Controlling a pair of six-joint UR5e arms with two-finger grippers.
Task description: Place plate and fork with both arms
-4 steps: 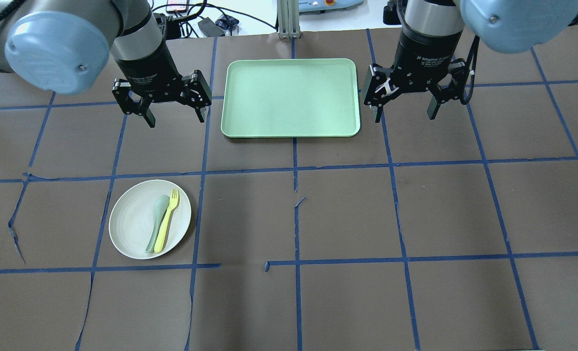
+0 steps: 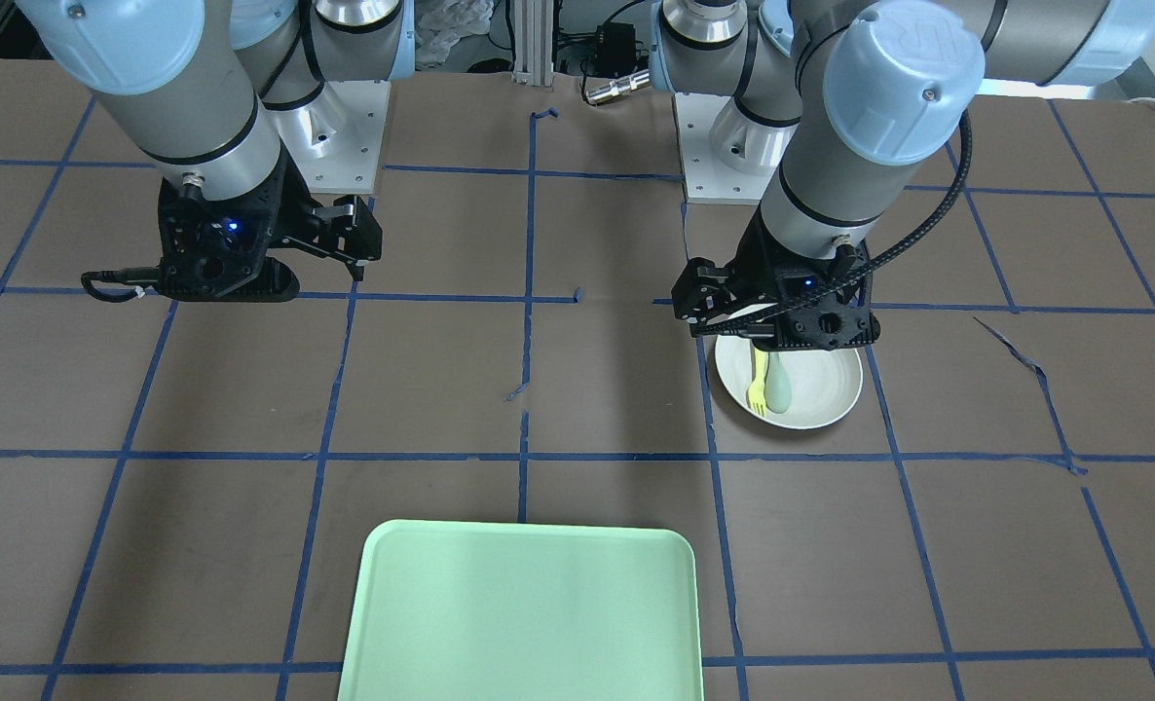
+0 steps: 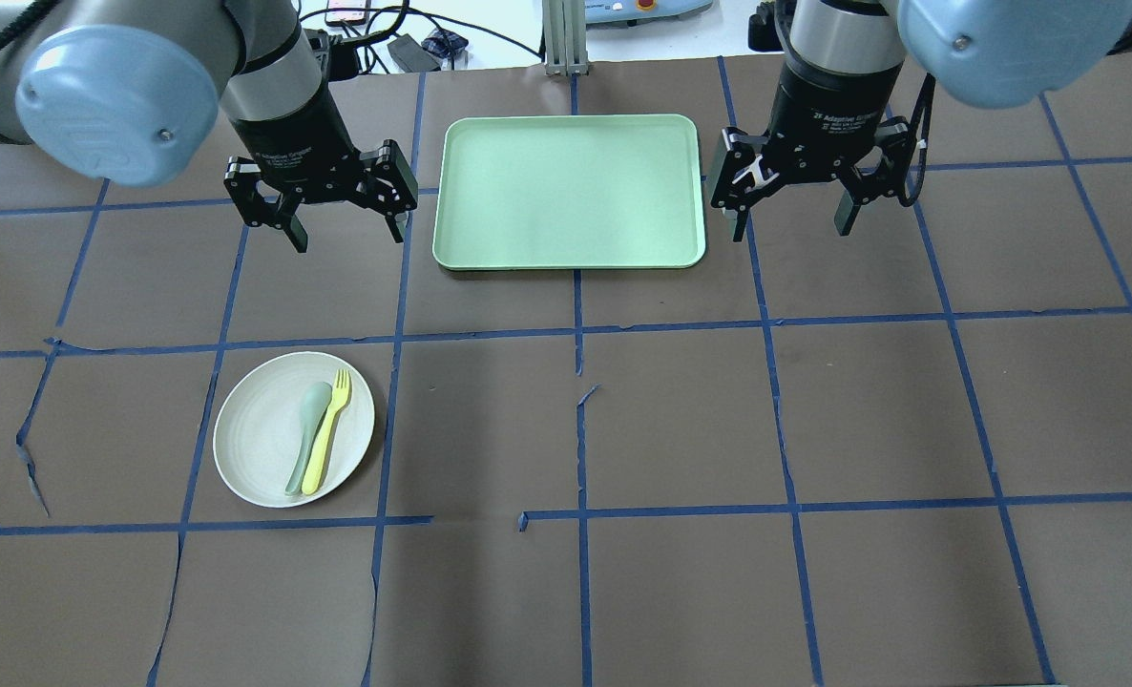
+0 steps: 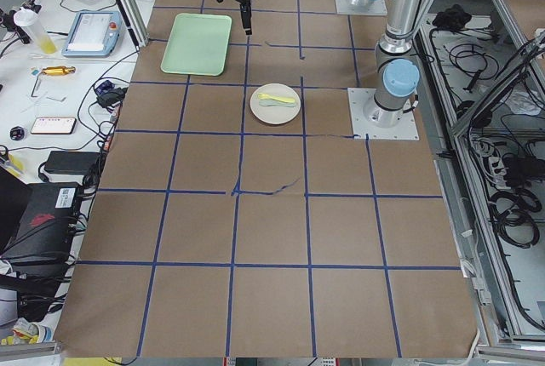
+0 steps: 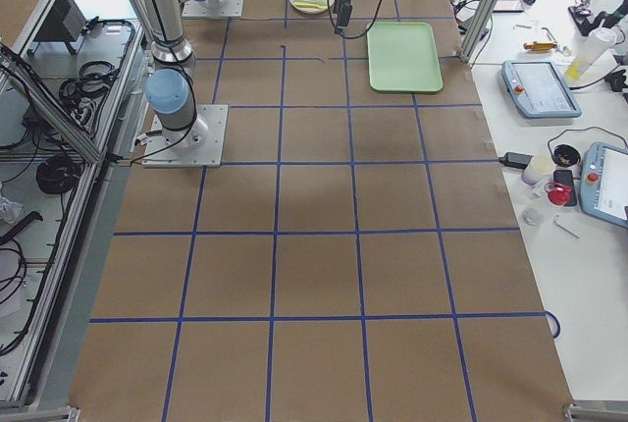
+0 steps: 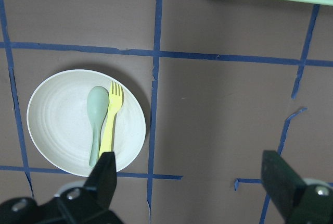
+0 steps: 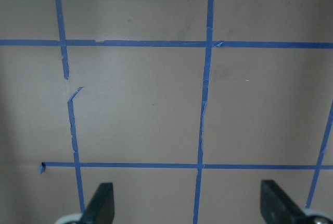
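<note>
Off-white plate [image 3: 253, 429]: unmoved, at 8 o'clock in the overhead view, on the brown table [image 3: 681, 420]. Yellow fork [image 3: 327, 434]: unmoved, lying on the plate just beside the mint spoon [image 3: 306, 439], at its 3 o'clock side. Green tray [image 3: 568, 191]: 12 o'clock, unchanged. Left gripper [image 3: 345, 232]: spread, empty, unmoved. Right gripper [image 3: 792, 224]: spread, empty, at the tray's 3 o'clock, barely shifted.

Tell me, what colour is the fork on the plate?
Bright yellow; the fork shows best in the left wrist view.
</note>
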